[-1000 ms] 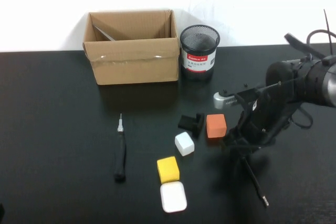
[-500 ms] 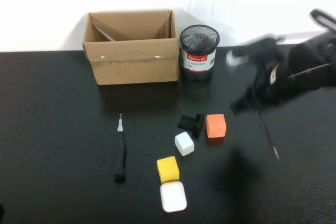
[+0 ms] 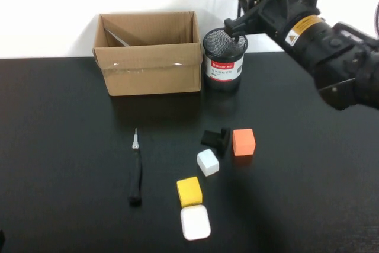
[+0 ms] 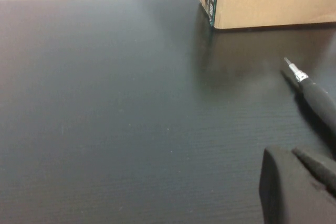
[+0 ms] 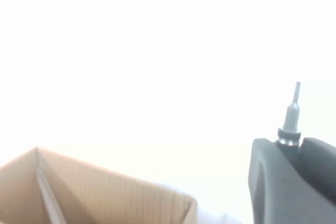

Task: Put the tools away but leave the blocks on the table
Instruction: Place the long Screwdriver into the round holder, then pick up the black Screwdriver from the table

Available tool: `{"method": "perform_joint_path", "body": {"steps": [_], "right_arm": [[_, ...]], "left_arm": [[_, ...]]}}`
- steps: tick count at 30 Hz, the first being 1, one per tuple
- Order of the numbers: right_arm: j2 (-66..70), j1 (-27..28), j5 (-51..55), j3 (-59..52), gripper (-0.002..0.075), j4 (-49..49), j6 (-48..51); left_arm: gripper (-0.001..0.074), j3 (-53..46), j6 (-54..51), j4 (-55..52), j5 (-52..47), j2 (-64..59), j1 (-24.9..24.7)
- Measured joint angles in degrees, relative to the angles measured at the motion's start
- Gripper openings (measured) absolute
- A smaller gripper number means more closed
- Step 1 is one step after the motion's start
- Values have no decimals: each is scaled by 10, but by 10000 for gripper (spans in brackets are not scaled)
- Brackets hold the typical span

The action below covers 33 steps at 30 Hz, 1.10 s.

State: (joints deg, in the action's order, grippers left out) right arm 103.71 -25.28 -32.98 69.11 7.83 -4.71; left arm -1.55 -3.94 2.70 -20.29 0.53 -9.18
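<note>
Right end effector [image 3: 237, 28]: hovering directly over the mesh cup [image 3: 225, 58], fingers clamped on the thin probe [image 5: 292, 114]; in the right wrist view the metal tip is sticking up from between the dark fingers, so the probe is standing near upright.
Left end effector [image 4: 294, 187]: sitting low over the tabletop [image 3: 65, 146], on the near-left side well away from the cup; only a dark edge of it is showing, and it is fully shut, holding nothing.
Probe, handling: judging it light, stiff, slim and smooth, so likely to swivel in a pinch; a hold partway along the shaft is looking adequate for a drop into the cup.
Screwdriver [image 3: 135, 173]: lying flat, well to the near-left of the cup, metal tip pointing toward the cardboard box [image 3: 148, 51]. Rigid, light, liable to roll; the thick black handle is looking like the best place to take hold, across its width.
Scissors: a grey strip is leaning inside the box, left of the cup; cannot tell whether that is them.
Blocks: orange cube [image 3: 243, 142], small white cube [image 3: 208, 162], yellow cube [image 3: 189, 191] and flat white square [image 3: 195, 222], all lying near of the cup, staying put.
</note>
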Motion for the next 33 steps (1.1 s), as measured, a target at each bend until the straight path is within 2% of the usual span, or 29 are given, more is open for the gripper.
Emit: {"method": "perform_joint_path", "body": {"steps": [6,13,19,22,27,29,33], "right_arm": [[88,0,-51,58,50,0,7],[170,7,-44,141,180,-3,18],[167,12,-20,148,207,-9,19],[143,12,52,148,207,-11,19],[46,8,272,148,199,0,19],[1,7,371,148,160,18,19],[-100,7,538,148,37,34,47]], "left_arm": [[-3,0,0,0,0,0,0],[-3,0,0,0,0,0,0],[-3,0,0,0,0,0,0],[-3,0,0,0,0,0,0],[-3,0,0,0,0,0,0],[-3,0,0,0,0,0,0],[-3,0,0,0,0,0,0]]}}
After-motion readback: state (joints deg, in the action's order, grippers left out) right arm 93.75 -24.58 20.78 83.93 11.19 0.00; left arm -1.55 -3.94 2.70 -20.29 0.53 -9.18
